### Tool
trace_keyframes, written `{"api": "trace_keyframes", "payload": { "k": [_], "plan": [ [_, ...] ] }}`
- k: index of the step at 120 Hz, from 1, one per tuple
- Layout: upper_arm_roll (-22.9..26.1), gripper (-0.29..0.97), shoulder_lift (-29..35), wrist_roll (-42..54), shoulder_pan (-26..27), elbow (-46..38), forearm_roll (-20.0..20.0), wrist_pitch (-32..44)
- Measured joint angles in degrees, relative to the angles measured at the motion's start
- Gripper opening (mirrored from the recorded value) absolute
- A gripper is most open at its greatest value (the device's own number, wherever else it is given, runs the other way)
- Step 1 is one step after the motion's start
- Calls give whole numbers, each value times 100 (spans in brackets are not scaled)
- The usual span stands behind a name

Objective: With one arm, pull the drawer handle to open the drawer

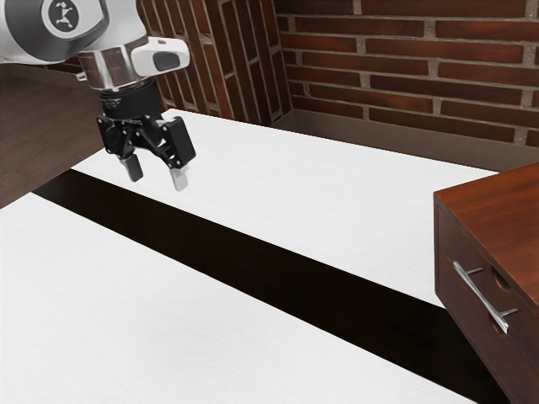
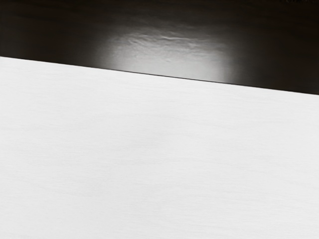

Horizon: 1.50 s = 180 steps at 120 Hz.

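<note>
A reddish-brown wooden drawer cabinet [image 1: 493, 210] stands at the exterior view's right edge, on the table. Its drawer front [image 1: 472, 290] carries a silver bar handle [image 1: 482, 295] and looks flush with the cabinet. My black gripper [image 1: 157, 174] hangs at the upper left of that view, above the white table top, far from the handle. Its two fingers are spread apart with nothing between them. In the wrist view, white table surface [image 2: 149, 164] lies under my hand beside a glossy black band [image 2: 169, 40].
A wide black stripe [image 1: 253, 252] runs diagonally across the white table [image 1: 320, 185]. A red brick wall [image 1: 404, 59] stands behind the table. Open table surface lies between my gripper and the cabinet.
</note>
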<state>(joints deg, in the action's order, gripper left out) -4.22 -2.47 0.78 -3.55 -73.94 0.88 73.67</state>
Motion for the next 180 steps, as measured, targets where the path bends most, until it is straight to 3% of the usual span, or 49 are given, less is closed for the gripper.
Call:
{"api": "trace_keyframes", "payload": {
  "k": [24, 54, 68, 98, 138, 151, 180],
  "plan": [
    [-2, 68, 21, 12, 67, 17, 12, -6],
    [242, 68, 357, -164, -70, 1172, 2, -184],
    [413, 68, 420, -275, -121, 1228, 17, -134],
    [407, 68, 525, -442, 308, 1259, 25, -50],
    [365, 68, 322, -594, 0, 1174, 118, 5],
    [319, 68, 217, -632, -39, 719, 85, 113],
    [187, 68, 795, -699, -97, -1676, 91, 1380]
  ]
}}
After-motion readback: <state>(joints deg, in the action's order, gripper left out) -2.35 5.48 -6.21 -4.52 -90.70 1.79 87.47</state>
